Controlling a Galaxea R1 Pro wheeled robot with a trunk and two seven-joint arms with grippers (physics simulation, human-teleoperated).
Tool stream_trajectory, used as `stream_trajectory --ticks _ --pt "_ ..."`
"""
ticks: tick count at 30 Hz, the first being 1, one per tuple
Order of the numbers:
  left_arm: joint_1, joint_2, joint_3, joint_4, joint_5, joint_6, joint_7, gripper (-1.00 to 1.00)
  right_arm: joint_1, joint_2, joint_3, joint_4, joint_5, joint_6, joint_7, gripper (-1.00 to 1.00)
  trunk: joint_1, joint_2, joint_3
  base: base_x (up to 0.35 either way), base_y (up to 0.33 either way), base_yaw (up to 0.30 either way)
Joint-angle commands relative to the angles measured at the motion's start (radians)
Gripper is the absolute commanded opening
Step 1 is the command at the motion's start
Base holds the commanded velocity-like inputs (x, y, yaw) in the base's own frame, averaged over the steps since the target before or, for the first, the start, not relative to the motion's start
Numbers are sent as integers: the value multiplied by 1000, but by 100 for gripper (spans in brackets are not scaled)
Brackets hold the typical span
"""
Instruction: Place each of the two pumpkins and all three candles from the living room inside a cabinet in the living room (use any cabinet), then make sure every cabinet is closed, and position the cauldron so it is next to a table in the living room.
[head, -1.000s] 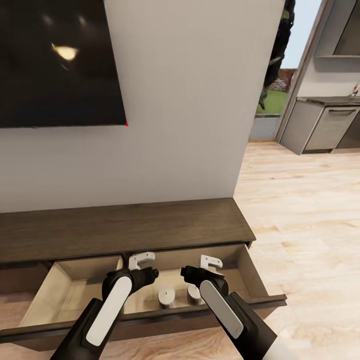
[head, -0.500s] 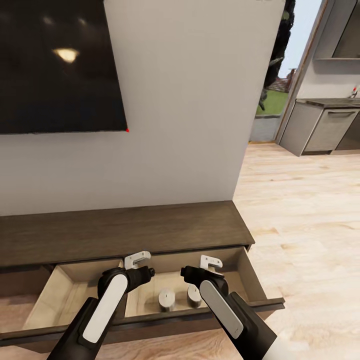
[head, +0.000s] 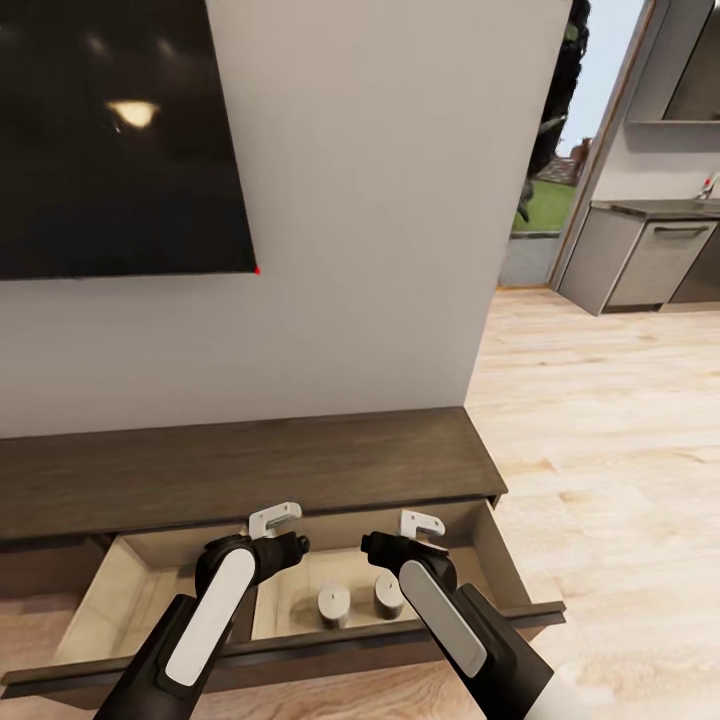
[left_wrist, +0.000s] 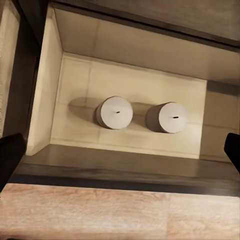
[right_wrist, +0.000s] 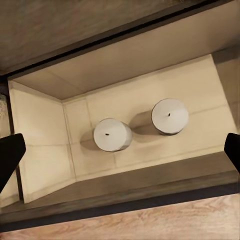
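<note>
Head view: the long dark-brown cabinet (head: 250, 465) is seen running along the grey wall (head: 370, 200), with two drawers pulled out side by side below its flat top. The right drawer (head: 500, 560) is open, and two pale grey candles are stood upright on its beige floor, one candle (head: 334, 604) just beside the other candle (head: 388, 594), close but apart. Bare floor is left around them toward the back wall and both side walls of the compartment. The left drawer (head: 110, 610) is seen open too, divided from the right one by a dark partition.

Both arms are held over the drawer fronts. The left tool (head: 274, 519) is poised above the partition between the two drawers, and the right tool (head: 422, 524) above the back of the right drawer; neither is touching a candle. From the left wrist view the dark fingertips (left_wrist: 10, 155) are caught at opposite edges of the picture, spread wide apart with both candles framed between them. The right wrist view gives the same: fingertips (right_wrist: 10, 150) far apart, both candles framed between, the drawer's front edge (right_wrist: 125, 197) crossing just below. Pale wood floor (head: 620, 420) is left open to the right of the cabinet's end.
</note>
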Motion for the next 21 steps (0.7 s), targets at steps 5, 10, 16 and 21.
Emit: stream_trajectory --ticks 5,10,16,21 --pt "-1 4 0 -1 8 1 10 100 -1 0 1 -1 -5 3 -8 100 -19 35 15 0 0 0" --pt "-1 6 1 -1 7 1 10 100 -1 0 2 -1 -5 3 -8 100 -39 70 31 0 0 0" --pt "-1 10 4 0 4 1 10 100 -1 0 2 0 -6 3 -7 100 -62 112 49 0 0 0" --pt "-2 20 42 2 1 2 9 100 -1 0 1 0 -5 3 -7 100 -81 147 65 0 0 0"
